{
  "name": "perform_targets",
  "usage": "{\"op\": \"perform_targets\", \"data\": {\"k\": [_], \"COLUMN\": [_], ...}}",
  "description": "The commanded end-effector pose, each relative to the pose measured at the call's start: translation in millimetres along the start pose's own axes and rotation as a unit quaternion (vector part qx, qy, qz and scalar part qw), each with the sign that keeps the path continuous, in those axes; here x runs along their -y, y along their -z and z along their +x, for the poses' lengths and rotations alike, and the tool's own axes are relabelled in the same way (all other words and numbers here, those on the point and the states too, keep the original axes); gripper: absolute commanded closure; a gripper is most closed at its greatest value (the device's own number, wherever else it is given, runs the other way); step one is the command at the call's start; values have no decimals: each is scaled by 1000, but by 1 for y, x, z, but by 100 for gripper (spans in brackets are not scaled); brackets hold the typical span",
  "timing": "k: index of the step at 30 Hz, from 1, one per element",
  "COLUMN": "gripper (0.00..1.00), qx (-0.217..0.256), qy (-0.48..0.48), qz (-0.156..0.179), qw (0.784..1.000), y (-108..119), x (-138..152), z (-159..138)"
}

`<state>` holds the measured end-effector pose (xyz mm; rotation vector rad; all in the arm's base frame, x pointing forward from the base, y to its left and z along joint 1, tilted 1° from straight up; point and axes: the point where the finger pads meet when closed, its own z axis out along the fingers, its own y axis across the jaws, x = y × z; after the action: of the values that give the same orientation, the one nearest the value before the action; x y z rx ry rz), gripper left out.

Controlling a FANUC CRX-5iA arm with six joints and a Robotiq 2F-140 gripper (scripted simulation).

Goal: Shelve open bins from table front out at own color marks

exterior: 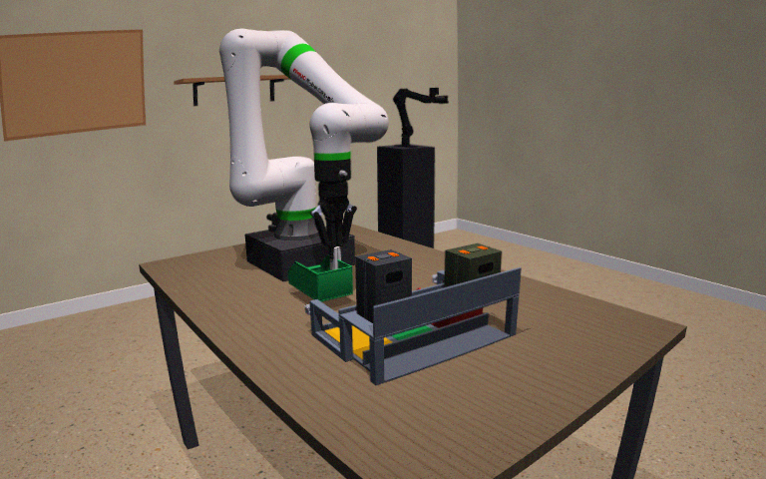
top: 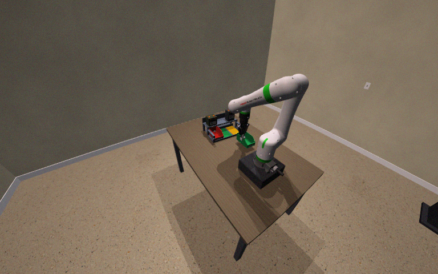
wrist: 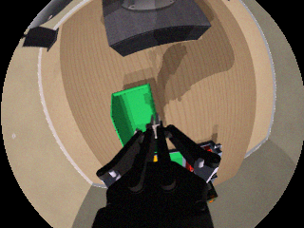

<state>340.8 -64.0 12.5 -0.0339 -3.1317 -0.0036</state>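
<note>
The green open bin [top: 246, 139] is on the table between my base and the shelf; it also shows in the exterior view [exterior: 320, 279] and in the wrist view [wrist: 135, 113]. My gripper [exterior: 335, 256] points straight down and is shut on the bin's thin side wall toward the shelf's red end; its fingertips show in the wrist view [wrist: 155, 129]. I cannot tell whether the bin rests on the table or hangs just above it. The grey shelf [top: 220, 129] holds a red bin [top: 215, 132] at its red end. The green mark [top: 226, 131] next to it is bare.
A yellow mark [top: 231, 129] lies beside the green one. A black box [exterior: 383, 276] and a dark green box [exterior: 472, 263] stand on the shelf's upper board. My black base [top: 260, 168] is right behind the green bin. A black pedestal [exterior: 405, 192] stands beyond the table.
</note>
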Motion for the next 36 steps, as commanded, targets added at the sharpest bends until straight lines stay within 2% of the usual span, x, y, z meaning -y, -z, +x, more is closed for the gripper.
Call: {"op": "perform_targets", "data": {"k": [1, 19, 36], "gripper": [100, 100, 100], "qx": [0, 0, 0], "qy": [-3, -13, -15], "qz": [1, 1, 1], "qw": [1000, 1000, 1000], "y": [0, -2, -2], "x": [-14, -58, -71], "z": [-10, -39, -47]}}
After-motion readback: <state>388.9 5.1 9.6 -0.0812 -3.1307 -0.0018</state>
